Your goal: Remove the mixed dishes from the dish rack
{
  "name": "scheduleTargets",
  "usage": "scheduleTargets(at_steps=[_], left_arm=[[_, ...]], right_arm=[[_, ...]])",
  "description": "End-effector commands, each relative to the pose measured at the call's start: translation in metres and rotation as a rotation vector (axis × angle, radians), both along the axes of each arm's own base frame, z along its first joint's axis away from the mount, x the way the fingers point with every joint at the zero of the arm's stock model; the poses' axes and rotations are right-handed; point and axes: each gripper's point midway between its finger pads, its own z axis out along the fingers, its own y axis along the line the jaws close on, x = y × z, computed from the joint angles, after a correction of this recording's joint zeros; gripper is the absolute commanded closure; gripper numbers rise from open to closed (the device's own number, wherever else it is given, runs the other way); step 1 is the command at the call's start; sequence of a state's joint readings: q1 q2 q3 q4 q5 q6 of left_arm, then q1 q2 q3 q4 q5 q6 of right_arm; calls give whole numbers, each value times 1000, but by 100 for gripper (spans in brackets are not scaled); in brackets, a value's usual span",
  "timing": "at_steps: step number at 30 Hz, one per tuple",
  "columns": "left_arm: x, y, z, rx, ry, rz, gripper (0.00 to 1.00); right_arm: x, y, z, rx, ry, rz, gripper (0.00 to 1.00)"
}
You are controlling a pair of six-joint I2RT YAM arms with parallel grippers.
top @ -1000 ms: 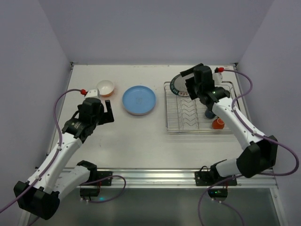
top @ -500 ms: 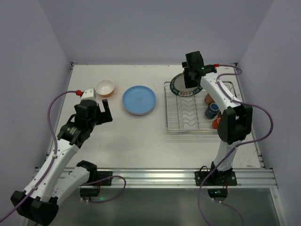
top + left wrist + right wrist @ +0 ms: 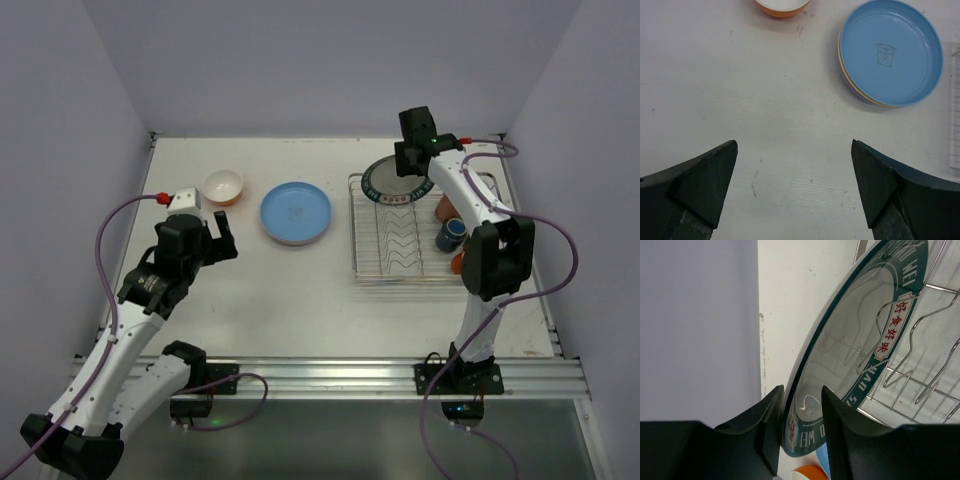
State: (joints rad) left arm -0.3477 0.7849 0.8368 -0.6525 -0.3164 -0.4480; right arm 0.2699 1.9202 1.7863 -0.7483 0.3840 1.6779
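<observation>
Right wrist view: the right gripper (image 3: 802, 400) is set astride the rim of the dark-rimmed plate (image 3: 855, 335), which is stood at the far-left corner of the dish rack (image 3: 935, 385). It is closing but is not yet clamped. The plate should be pinched firmly and lifted straight up until the wire dividers are cleared. It can then be swung left of the rack, where the blue plate (image 3: 890, 50) is laid. The left gripper (image 3: 795, 170) is held wide apart and empty, left of the rack.
</observation>
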Motion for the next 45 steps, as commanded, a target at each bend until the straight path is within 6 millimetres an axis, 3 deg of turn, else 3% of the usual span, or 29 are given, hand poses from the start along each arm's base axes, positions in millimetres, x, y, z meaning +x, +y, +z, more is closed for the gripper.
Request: scheduleTargets(at_steps=[1, 5, 6, 8, 15, 20, 27, 40, 43, 45], left_arm=[[4, -2, 8, 5, -46, -21, 0], [4, -2, 8, 5, -44, -21, 0], [4, -2, 7, 6, -43, -21, 0], [4, -2, 7, 6, -43, -21, 0], [3, -1, 9, 5, -49, -18, 0], [3, -1, 11, 2, -57, -16, 0], [2, 0, 11, 2, -60, -15, 0], [1, 1, 13, 1, -67, -7, 0], [1, 1, 14, 0, -70, -7, 0], [1, 1, 15, 0, -72, -7, 0]], right_arm=[[3, -11, 9, -11, -18, -60, 62], [2, -12, 13, -7, -26, -67, 68], [2, -12, 15, 0, -34, -73, 78], [0, -12, 17, 11, -36, -76, 87], [2, -3, 31, 57, -83, -52, 100], [2, -4, 42, 44, -110, -27, 100], [0, 0, 74, 28, -203, 46, 100], [-22, -3, 123, 30, -316, 84, 100], [-28, -3, 136, 24, -359, 107, 100], [-33, -2, 157, 14, -432, 141, 100]])
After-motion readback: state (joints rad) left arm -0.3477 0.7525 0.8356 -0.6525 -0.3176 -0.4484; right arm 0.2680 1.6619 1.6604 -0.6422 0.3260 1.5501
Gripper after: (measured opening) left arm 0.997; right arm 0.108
